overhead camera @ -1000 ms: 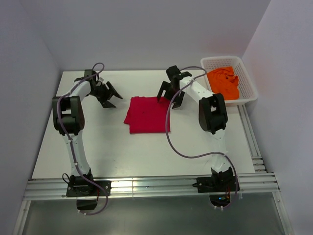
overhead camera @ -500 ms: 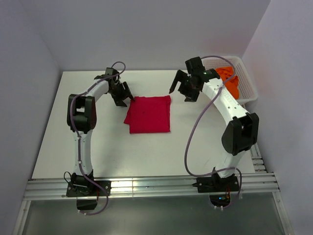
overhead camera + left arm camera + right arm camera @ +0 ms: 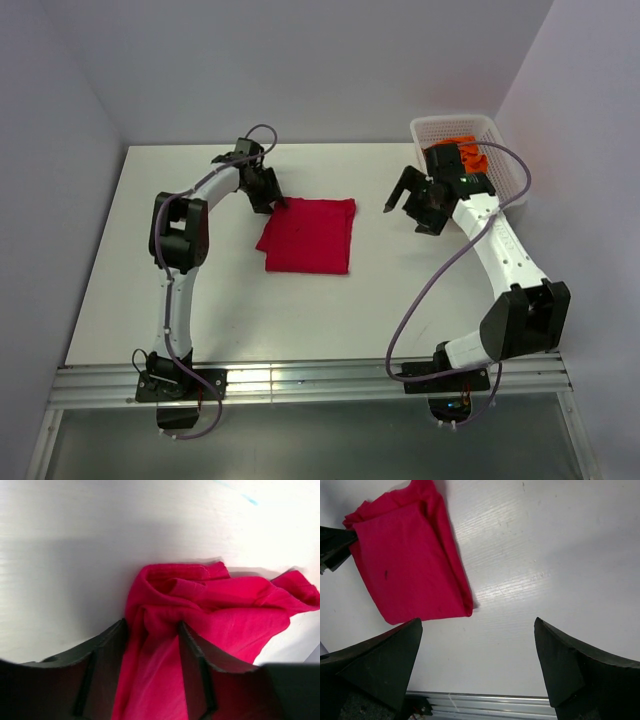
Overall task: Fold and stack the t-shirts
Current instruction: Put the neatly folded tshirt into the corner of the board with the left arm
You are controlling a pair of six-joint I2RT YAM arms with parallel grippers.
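Observation:
The crimson red t-shirt (image 3: 307,236) lies folded as a rectangle in the middle of the table. My left gripper (image 3: 276,200) is at its far left corner. In the left wrist view the gripper (image 3: 151,627) is closing on bunched red cloth (image 3: 220,605). My right gripper (image 3: 405,214) is wide open and empty, held above bare table to the right of the red shirt. Its wrist view (image 3: 477,645) shows the red shirt (image 3: 405,565) at upper left. The bright orange t-shirt (image 3: 472,158) lies crumpled in the basket, partly hidden by my right arm.
The white mesh basket (image 3: 508,152) stands at the far right corner against the right wall. Grey walls close in the table on three sides. An aluminium rail (image 3: 300,380) runs along the near edge.
My left gripper moved right to the red shirt's far left corner and is closing on it, nudging the shirt slightly right. My right arm swung right, away from the shirt toward the basket.

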